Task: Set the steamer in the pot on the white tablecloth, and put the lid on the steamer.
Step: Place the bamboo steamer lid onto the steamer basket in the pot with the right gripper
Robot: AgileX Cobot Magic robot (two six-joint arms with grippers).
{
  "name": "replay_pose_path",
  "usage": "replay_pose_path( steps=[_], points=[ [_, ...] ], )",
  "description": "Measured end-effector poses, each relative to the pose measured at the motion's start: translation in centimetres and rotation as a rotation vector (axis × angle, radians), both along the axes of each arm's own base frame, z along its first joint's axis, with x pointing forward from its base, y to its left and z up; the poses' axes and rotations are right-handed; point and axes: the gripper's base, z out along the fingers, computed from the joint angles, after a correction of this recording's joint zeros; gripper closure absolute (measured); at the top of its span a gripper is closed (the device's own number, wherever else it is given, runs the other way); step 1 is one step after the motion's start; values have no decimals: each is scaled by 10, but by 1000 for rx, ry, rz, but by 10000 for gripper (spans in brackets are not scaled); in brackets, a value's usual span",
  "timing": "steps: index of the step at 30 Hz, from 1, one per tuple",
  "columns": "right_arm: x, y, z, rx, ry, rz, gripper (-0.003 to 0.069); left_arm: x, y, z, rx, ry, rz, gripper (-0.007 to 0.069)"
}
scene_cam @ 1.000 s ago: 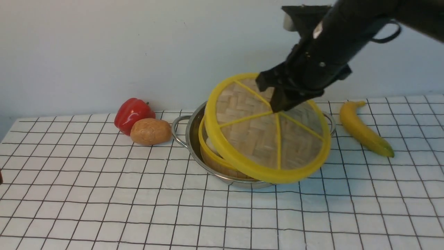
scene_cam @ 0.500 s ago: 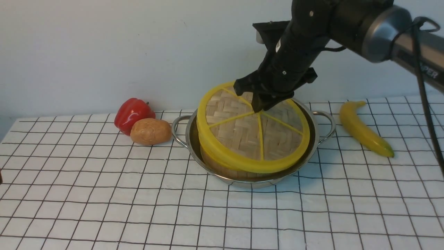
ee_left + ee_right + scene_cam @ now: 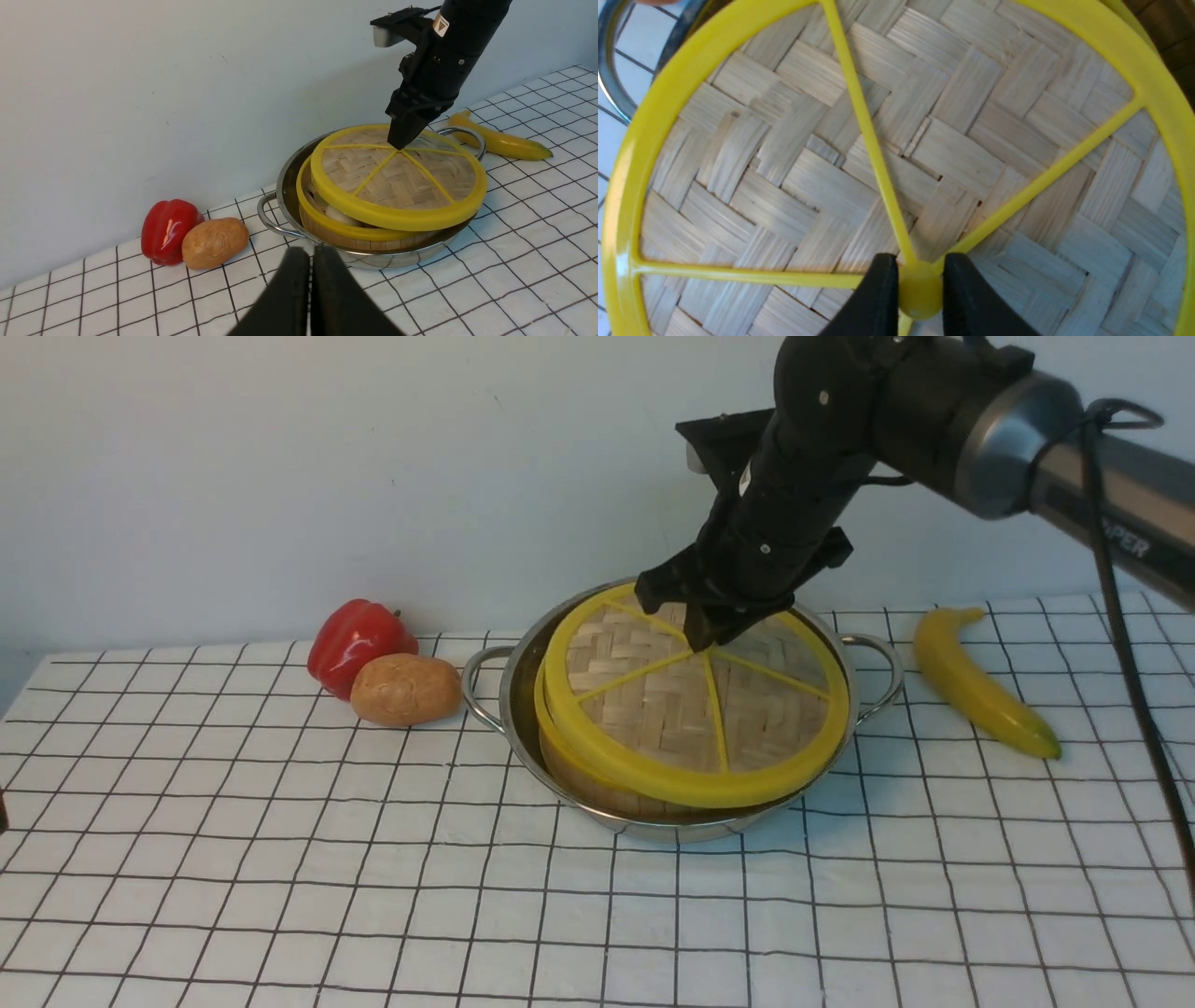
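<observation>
Lid (image 3: 695, 709), hub pinched in right fingers (image 3: 873, 298), overhangs steamer (image 3: 322, 223) rightward: you nudge it left, settle it flat, then release; left fingers (image 3: 289, 298) pressed together.

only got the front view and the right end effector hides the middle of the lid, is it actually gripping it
Observer: Yes. In the right wrist view the right end effector clamps the yellow hub of the lid, one finger on each side.
Operator: is it seated flat
Observer: No. The left wrist view shows a gap above the steamer rim on the red pepper side, with a pale bun visible through it.
Operator: and the other arm, can't see it
Observer: The left end effector is apart from the pot, pointing toward it, fingers together with nothing between them.
</observation>
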Motion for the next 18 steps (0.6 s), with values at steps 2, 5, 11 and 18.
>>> replay_pose_path(
  steps=[2, 5, 11, 18],
  points=[
    [1, 0, 1, 5, -13, 3, 522, 0, 0, 0, 0, 0, 0, 623],
    [1, 1, 1, 7, -17, 2, 522, 0, 0, 0, 0, 0, 0, 623],
    [0, 0, 0, -5, -9, 19, 523, 0, 0, 0, 0, 0, 0, 623],
    [4, 2, 2, 11, -51, 23, 524, 0, 0, 0, 0, 0, 0, 623]
  ],
)
